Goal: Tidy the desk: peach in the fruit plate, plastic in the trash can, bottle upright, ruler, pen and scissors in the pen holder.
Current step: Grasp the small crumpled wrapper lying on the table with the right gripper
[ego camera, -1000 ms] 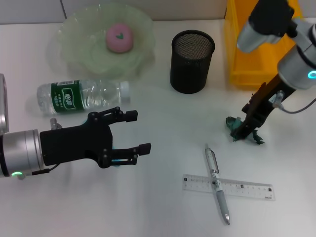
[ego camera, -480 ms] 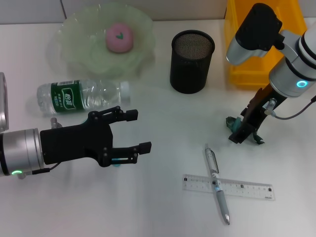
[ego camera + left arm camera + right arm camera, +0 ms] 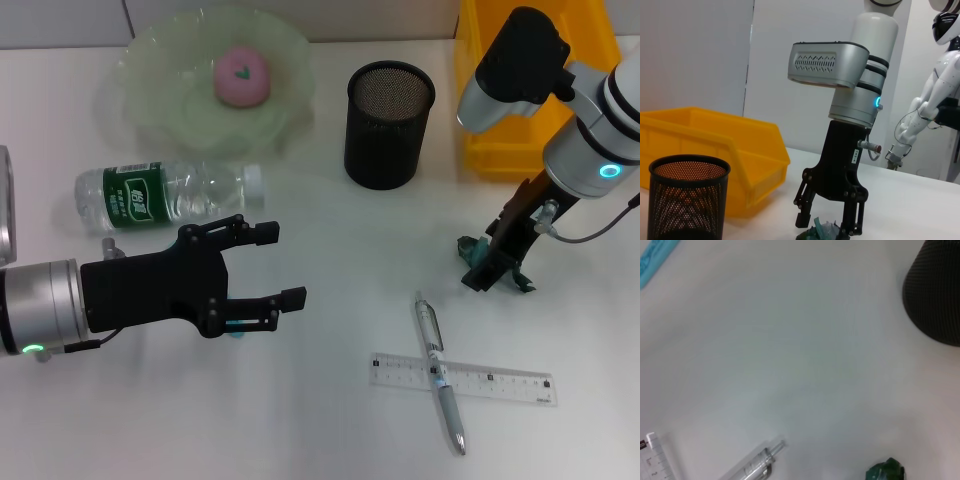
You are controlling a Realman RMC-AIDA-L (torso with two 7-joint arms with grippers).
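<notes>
I am on the plastic step. My right tool is down on the surface, its fingers spread and straddling the crumpled green plastic, not yet clamped on it. The next move, as I judge it, is to close firmly, lift, and carry the scrap to the yellow trash can just behind. My left tool hovers released beside the lying bottle. The peach already sits in the fruit plate; pen and ruler lie crossed, near the pen holder.
</notes>
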